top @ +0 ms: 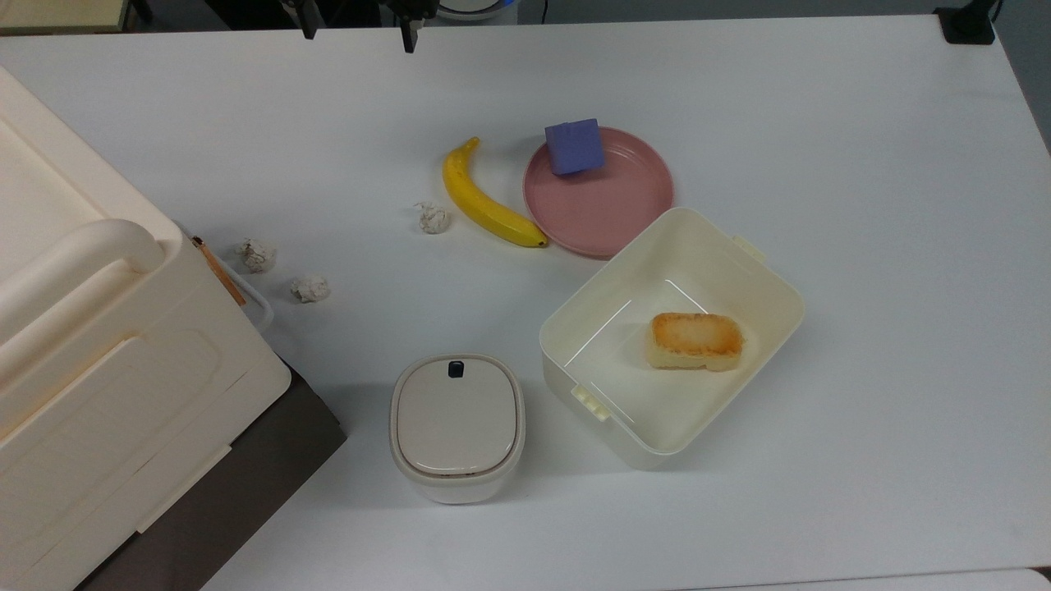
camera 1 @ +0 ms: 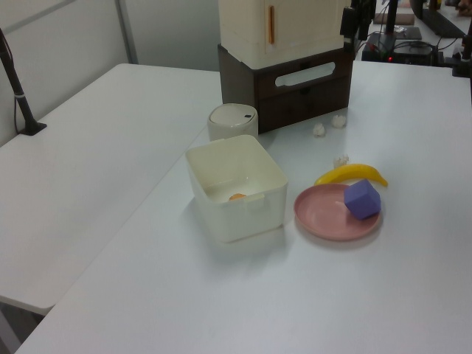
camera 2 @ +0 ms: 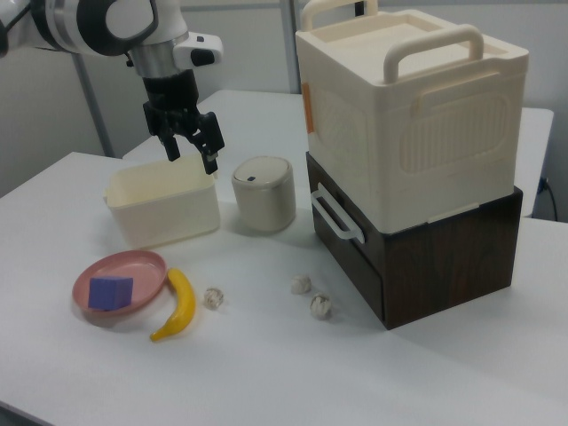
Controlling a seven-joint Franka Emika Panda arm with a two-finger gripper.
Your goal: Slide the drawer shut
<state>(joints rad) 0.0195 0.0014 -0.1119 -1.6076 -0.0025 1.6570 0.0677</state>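
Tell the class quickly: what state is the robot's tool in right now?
Tool: open, holding nothing, raised above the table, well away from the drawer.

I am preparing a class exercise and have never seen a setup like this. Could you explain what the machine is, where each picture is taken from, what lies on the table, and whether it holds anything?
The machine is a robot arm ending in a two-finger gripper, open and holding nothing. One picture looks straight down; the other two look across the white table from adjacent sides. On the table: a cream cabinet over a dark drawer with a white loop handle, pushed in; a lidded container; an open box with bread; a banana; a pink plate carrying a purple block; and three paper balls.
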